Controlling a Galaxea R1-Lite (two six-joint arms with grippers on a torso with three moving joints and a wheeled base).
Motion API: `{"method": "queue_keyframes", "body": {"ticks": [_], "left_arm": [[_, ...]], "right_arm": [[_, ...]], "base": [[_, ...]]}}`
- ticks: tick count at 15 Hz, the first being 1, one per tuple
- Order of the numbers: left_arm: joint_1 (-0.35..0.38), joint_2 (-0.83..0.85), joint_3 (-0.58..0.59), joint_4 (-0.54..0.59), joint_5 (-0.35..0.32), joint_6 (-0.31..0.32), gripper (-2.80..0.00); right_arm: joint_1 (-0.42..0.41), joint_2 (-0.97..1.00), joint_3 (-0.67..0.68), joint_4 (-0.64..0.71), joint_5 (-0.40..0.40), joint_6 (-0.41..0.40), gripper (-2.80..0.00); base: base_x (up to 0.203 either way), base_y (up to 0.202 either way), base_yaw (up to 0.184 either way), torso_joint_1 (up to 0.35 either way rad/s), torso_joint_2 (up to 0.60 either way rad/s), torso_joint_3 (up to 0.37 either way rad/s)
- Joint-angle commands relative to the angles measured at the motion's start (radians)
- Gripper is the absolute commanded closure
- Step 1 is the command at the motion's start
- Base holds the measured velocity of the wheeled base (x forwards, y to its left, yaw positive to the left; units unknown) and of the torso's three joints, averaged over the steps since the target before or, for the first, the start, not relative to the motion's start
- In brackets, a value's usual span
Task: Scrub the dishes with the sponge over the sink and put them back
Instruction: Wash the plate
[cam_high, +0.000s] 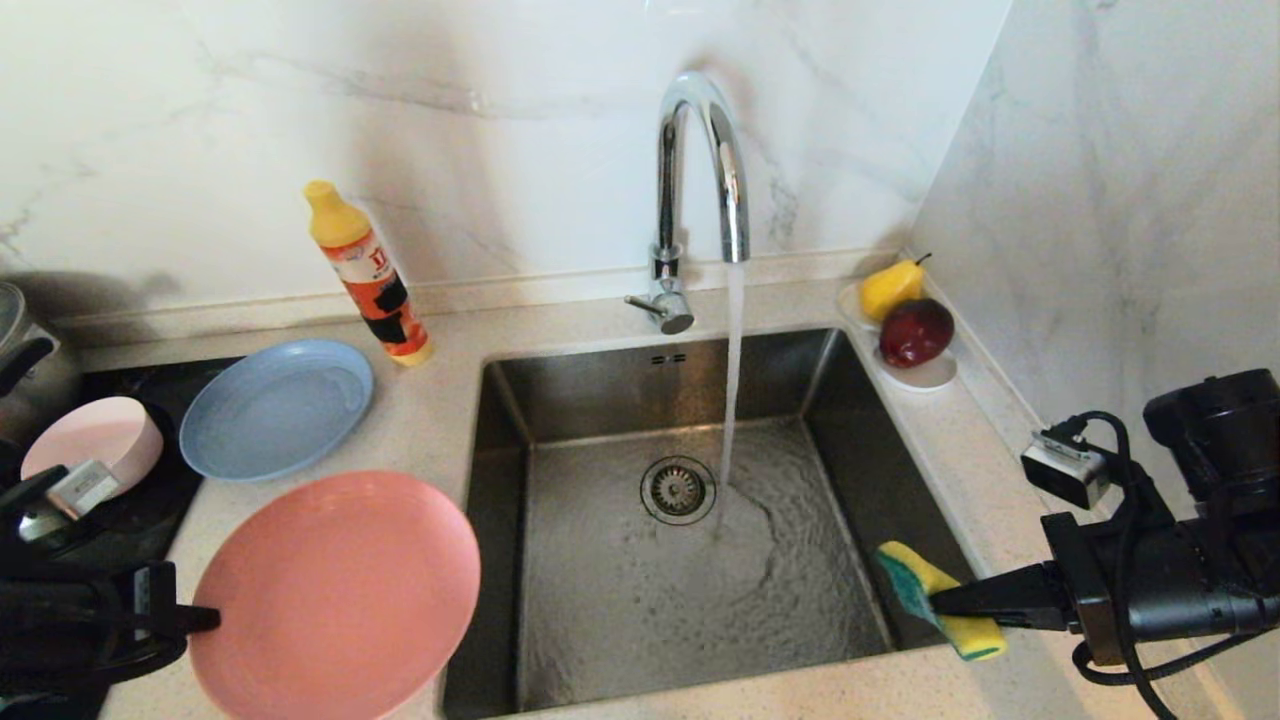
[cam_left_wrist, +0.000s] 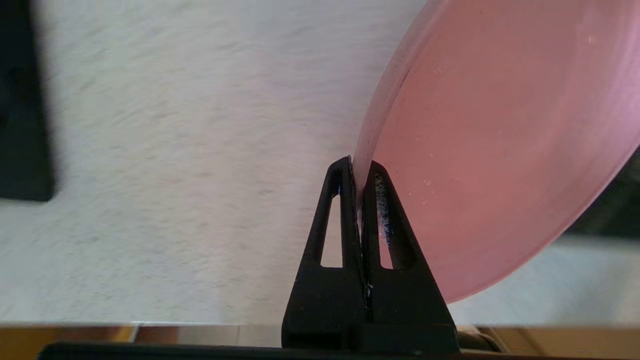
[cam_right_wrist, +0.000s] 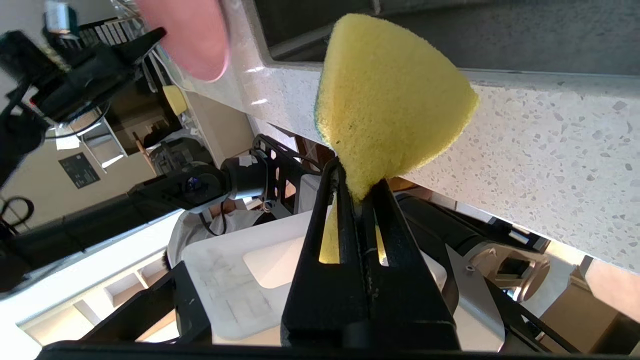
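The head camera looks forward and down on the sink (cam_high: 690, 500) and the worktop (cam_high: 440, 420) around it. The left wrist camera sits close behind its gripper (cam_left_wrist: 361, 172), facing the salmon-pink plate (cam_left_wrist: 500, 150). The right wrist camera, equally close, faces the sponge (cam_right_wrist: 390, 100); both wrist views share that plate.

White marble-veined walls (cam_high: 480, 110) meet in a corner at the back right. A pale speckled worktop (cam_high: 440, 400) runs beneath them, with a low upstand along the wall. A black hob (cam_high: 150, 490) is set into it at the left. Bright, even light falls across the stone.
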Motion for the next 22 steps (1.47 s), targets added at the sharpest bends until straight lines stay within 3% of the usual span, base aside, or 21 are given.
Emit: {"method": "queue_keyframes", "body": {"ticks": [1, 4, 7, 13, 17, 22], "left_arm": [[-0.049, -0.078, -0.01, 0.001, -0.025, -0.004, 0.0], [-0.127, -0.072, -0.07, -0.003, -0.031, -0.027, 0.0], [-0.273, -0.001, -0.128, -0.012, -0.025, -0.056, 0.0], [-0.566, 0.261, -0.354, -0.029, 0.077, -0.178, 0.0], [-0.688, 0.417, -0.374, -0.214, 0.129, -0.244, 0.0], [-0.786, 0.554, -0.376, -0.373, 0.139, -0.286, 0.0]], "right_arm": [[-0.01, -0.024, -0.001, 0.001, 0.006, 0.003, 0.0], [-0.04, -0.052, -0.008, 0.0, 0.011, 0.001, 0.0], [-0.056, -0.061, -0.015, -0.001, 0.011, -0.003, 0.0], [-0.058, -0.091, -0.031, -0.001, 0.006, -0.001, 0.0], [-0.058, -0.101, -0.029, -0.001, 0.003, 0.002, 0.0], [-0.062, -0.131, -0.012, 0.001, 0.006, 0.003, 0.0]], "base": [[0.0, 0.0, 0.0, 0.0, 0.0, 0.0], [0.0, 0.0, 0.0, 0.0, 0.0, 0.0], [0.0, 0.0, 0.0, 0.0, 0.0, 0.0], [0.0, 0.0, 0.0, 0.0, 0.0, 0.0], [0.0, 0.0, 0.0, 0.0, 0.0, 0.0], [0.0, 0.0, 0.0, 0.0, 0.0, 0.0]]}}
